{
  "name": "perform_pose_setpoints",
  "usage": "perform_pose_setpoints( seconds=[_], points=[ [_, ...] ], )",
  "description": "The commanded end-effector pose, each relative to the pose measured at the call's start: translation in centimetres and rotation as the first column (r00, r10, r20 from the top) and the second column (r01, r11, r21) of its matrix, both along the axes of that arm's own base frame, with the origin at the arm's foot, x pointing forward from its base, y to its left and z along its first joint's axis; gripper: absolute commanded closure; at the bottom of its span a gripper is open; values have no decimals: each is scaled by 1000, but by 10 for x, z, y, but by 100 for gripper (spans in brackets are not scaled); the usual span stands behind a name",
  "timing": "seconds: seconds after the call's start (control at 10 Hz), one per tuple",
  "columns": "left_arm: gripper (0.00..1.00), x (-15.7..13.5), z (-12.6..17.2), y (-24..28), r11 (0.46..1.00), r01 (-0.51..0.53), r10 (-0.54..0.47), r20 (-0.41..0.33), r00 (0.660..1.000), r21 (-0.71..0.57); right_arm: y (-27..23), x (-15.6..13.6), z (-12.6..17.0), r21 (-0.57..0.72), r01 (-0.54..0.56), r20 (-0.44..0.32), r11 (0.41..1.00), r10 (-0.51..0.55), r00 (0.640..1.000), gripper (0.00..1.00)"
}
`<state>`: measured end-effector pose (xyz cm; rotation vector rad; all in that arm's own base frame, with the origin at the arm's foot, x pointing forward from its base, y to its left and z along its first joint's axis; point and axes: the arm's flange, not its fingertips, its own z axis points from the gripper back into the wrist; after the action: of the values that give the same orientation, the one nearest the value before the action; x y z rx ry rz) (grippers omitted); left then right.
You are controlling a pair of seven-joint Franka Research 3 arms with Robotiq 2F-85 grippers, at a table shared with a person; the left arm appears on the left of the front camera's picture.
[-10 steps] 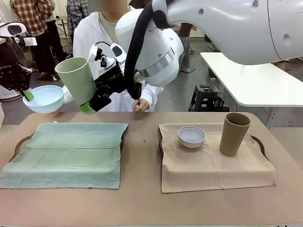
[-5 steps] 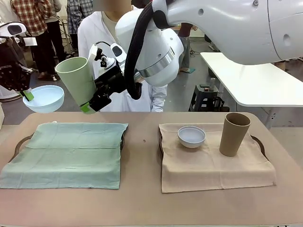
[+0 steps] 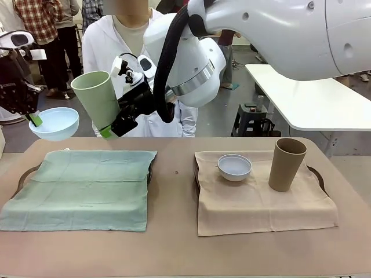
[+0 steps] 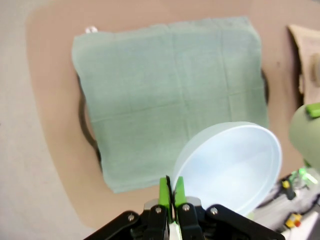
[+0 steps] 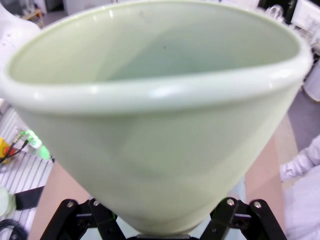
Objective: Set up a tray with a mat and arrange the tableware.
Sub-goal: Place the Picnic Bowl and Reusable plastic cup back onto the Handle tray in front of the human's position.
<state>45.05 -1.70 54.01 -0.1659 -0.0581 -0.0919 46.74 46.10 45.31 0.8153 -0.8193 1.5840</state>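
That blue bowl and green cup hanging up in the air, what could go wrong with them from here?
The left gripper pinches the light blue bowl only by its rim, so it might slip or tilt on the way down. The right gripper holds the pale green tumbler near its base, close beside the bowl; the two could bump. Both hang above the green mat, so a drop might bounce.

Left mat [image 3: 78,189]: spread over the left tray [image 3: 23,174] — nothing on it
Right mat [image 3: 264,194]: spread over the right tray [image 3: 317,176], beside the left mat, a gap of table [image 3: 174,243] between
Bowl on mat [image 3: 235,167]: far part of the right mat, toward its left
Tumbler on mat [image 3: 286,164]: upright, right of that bowl, apart from it
Held bowl [image 3: 54,123]: in the left gripper [image 3: 35,119], above the left mat's near side
Held tumbler [image 3: 96,100]: in the right gripper [image 3: 110,128] — right of the held bowl, by the left mat's near right side
Person [image 3: 130,40]: behind the table, beyond both held pieces
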Motion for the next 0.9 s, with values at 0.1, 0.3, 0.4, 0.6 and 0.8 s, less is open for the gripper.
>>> perform_pose_setpoints(
  seconds=[0.1, 0.3, 0.4, 0.6, 0.8],
  points=[
    [96, 32, -69, 12, 999, 12, -13, -39, 999, -30, -13, 32, -76, 120, -11, -26, 993, 14, 1000, 22],
    [96, 40, -107, 11, 1000, 5, -7, -56, 998, -31, -7, 44, -124, 156, -19, -38, 988, 25, 999, 22],
    [96, 45, -120, 11, 1000, 1, -3, -62, 998, -30, 1, 46, -142, 159, -32, -46, 987, 40, 998, 22],
    [96, 53, -145, 9, 1000, -8, 7, -91, 996, -13, 14, 49, -171, 165, -46, -68, 985, 57, 996, 22],
    [96, 58, -164, 6, 1000, -16, 16, -112, 994, -1, 24, 50, -188, 154, -46, -101, 987, 62, 993, 22]
  ],
)
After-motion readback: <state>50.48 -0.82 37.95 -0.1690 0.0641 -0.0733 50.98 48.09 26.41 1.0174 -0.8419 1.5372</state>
